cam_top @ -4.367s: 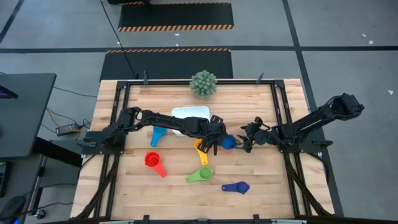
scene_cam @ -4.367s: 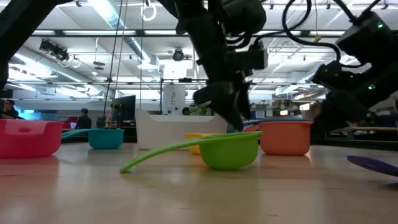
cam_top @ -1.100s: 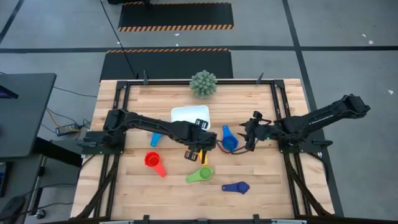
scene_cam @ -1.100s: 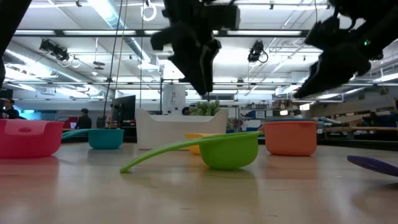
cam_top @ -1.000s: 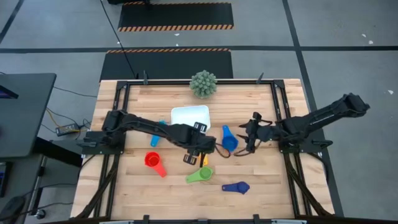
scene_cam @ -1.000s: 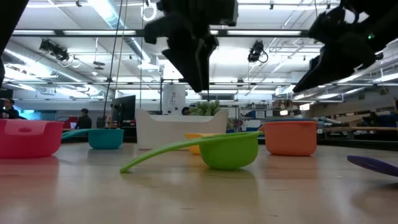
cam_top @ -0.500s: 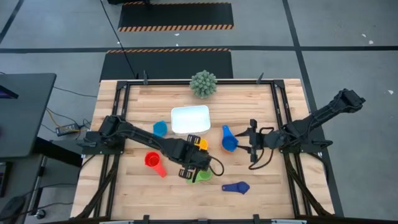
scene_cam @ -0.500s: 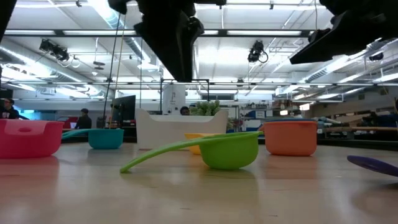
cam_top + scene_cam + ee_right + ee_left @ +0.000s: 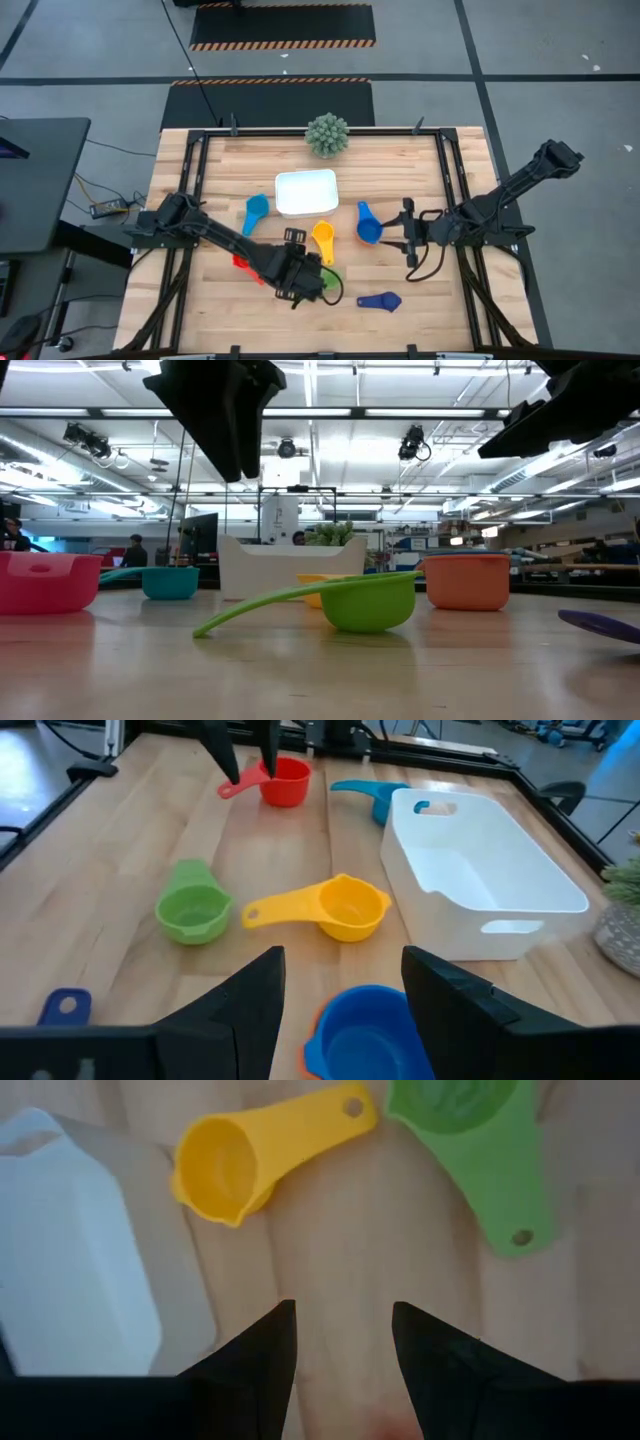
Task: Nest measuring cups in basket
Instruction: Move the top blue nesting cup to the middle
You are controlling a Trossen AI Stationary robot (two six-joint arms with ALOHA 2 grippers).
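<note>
Nowhere is writing legible; left claw (image 9: pixel 338 1342) and right claw (image 9: pixel 340 982) both hover parted, empty.

left tool (image 9: pixel 297 277): moved from basket (image 9: pixel 306 192) toward green cup (image 9: pixel 328 279) | right arm: retracted

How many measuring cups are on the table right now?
7: light blue, yellow beside the basket; blue sitting in orange; red, green, dark blue nearer front. Left arm partly hides red.

We are seeing the right gripper (image 9: pixel 340 995) hanging open and empty over the blue cup (image 9: pixel 368 1028). Just beyond its fingers the yellow cup (image 9: pixel 340 908) is lying, with the white basket (image 9: pixel 480 880) beside it.
</note>
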